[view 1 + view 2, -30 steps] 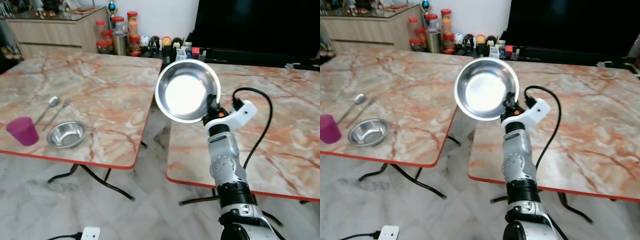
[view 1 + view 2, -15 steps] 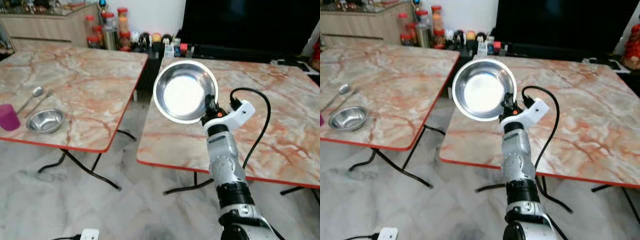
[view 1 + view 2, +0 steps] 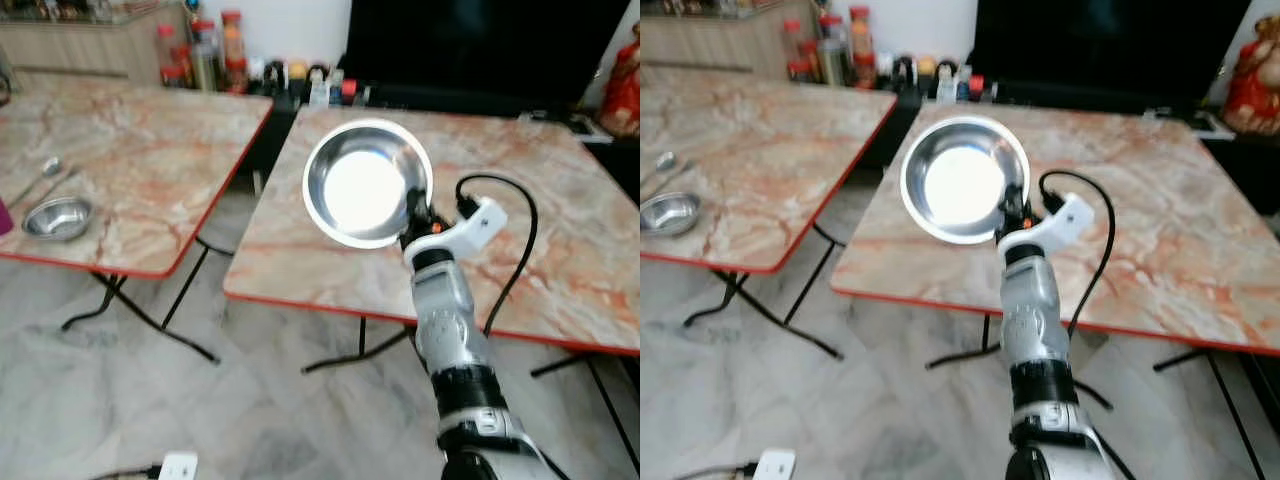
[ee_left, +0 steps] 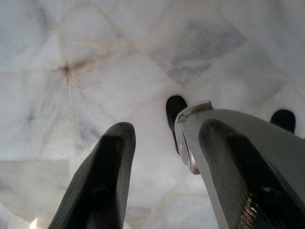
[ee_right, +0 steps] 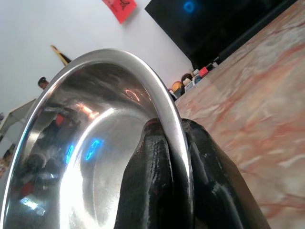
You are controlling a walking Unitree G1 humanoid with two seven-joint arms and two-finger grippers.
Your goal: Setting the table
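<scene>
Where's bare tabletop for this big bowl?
The right tool grips the big bowl over the right table, bare from its red front edge to the clutter along the back wall. The left table is crowded only at its near-left corner: small bowl, spoon.

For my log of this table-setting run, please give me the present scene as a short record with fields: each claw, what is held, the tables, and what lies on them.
right claw: shut on the rim of the large steel bowl, held tilted above the right table
left claw: open, pointing at the marble floor
left table: small steel bowl near the front edge, a spoon behind it
far edge: jars and bottles
</scene>
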